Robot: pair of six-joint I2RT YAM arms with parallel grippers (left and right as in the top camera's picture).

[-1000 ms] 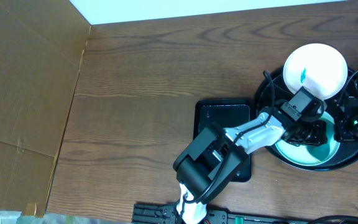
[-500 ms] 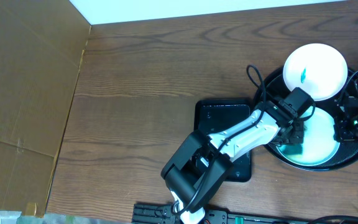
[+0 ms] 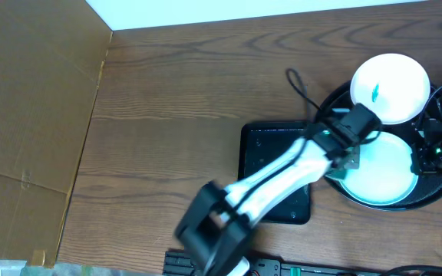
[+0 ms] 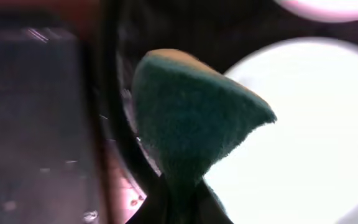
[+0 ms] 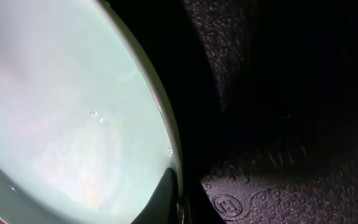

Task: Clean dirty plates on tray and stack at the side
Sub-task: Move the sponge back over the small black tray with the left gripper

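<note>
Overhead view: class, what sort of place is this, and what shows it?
Probably a robotics test bench, not a kitchen: a wooden table beside a cardboard panel, white plates in a round black tray, and a robot arm reaching over it.

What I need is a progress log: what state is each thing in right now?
Upper plate: dirty, teal smear in the middle, lying in the round tray.
Lower plate: no smear visible, wet with droplets.
Sponge: folded, pinched in the left tool.
Left tool: shut on the sponge.
Right tool: at the lower plate's rim, grip unclear.
</note>
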